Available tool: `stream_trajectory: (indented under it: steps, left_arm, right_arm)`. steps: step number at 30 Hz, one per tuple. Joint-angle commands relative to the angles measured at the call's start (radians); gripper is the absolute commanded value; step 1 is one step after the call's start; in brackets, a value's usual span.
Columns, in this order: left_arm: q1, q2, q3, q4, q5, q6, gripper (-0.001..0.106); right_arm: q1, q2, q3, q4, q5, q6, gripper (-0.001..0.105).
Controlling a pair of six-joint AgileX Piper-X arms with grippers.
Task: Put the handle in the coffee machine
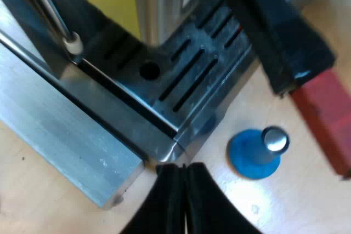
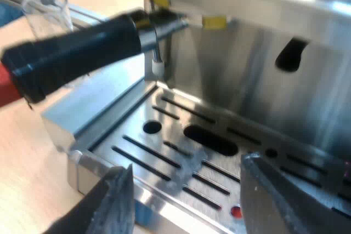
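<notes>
The holder's dark handle sticks out over the drip tray, and its red end hangs past the tray's corner above the table. In the right wrist view the handle runs from its red end up to a metal collar under the machine's front; I cannot tell whether it is locked in. My left gripper is shut with nothing in it, just off the tray's corner. My right gripper stands open over the tray's edge, below the handle and apart from it.
A blue tamper with a metal top stands on the wooden table near the tray's corner. The steam wand hangs beside the tray. A measuring glass stands beyond the handle. A metal rail lies along the machine's side.
</notes>
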Motion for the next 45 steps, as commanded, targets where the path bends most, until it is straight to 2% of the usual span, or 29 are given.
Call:
stream_trajectory:
  steps: [1, 5, 9, 12, 16, 18, 20, 23, 27, 30, 34, 38, 41, 45]
  left_arm:
    - [0.000, -0.035, -0.005, 0.003, -0.029, -0.064, 0.001]
    - [0.000, -0.090, -0.005, 0.012, -0.032, -0.125, 0.001]
    - [0.000, -0.142, -0.005, 0.014, -0.039, -0.206, 0.001]
    - [0.000, -0.176, -0.005, 0.032, -0.039, -0.234, 0.001]
    - [-0.006, -0.200, -0.005, 0.062, -0.051, -0.242, 0.001]
    - [-0.006, -0.201, -0.005, 0.064, -0.095, -0.250, 0.001]
    - [-0.006, -0.201, -0.005, 0.065, -0.117, -0.250, 0.001]
    - [-0.006, -0.201, -0.005, 0.065, -0.124, -0.262, 0.001]
    - [-0.006, -0.201, -0.005, 0.056, -0.124, -0.261, 0.001]
    - [-0.006, -0.201, -0.002, 0.041, -0.127, -0.261, 0.001]
    - [-0.025, -0.201, 0.019, 0.008, -0.160, -0.261, 0.001]
    - [-0.101, -0.198, 0.036, -0.029, -0.225, -0.266, 0.001]
    - [-0.137, -0.192, 0.036, -0.060, -0.237, -0.280, 0.001]
    - [-0.137, -0.165, 0.036, -0.074, -0.241, -0.280, 0.001]
  right_arm:
    - [0.006, -0.046, -0.003, 0.013, -0.012, 0.000, 0.048]
    - [0.035, -0.106, -0.003, 0.035, -0.017, -0.003, 0.064]
    - [0.094, -0.147, -0.006, 0.036, -0.017, -0.025, 0.064]
    - [0.139, -0.153, -0.022, 0.048, 0.013, -0.041, 0.064]
    - [0.181, -0.153, -0.052, 0.048, 0.084, -0.052, 0.064]
    - [0.193, -0.153, -0.076, 0.048, 0.150, -0.051, 0.064]
    - [0.192, -0.153, -0.098, 0.070, 0.173, -0.051, 0.064]
    - [0.192, -0.153, -0.149, 0.175, 0.172, -0.048, 0.064]
    - [0.192, -0.153, -0.223, 0.331, 0.172, 0.005, 0.064]
    - [0.192, -0.153, -0.248, 0.354, 0.157, 0.004, 0.064]
    - [0.192, -0.153, -0.259, 0.396, 0.122, 0.045, 0.064]
    - [0.192, -0.153, -0.259, 0.417, 0.122, 0.057, 0.064]
    - [0.192, -0.153, -0.259, 0.417, 0.108, 0.060, 0.064]
    - [0.192, -0.153, -0.259, 0.430, 0.099, 0.060, 0.064]
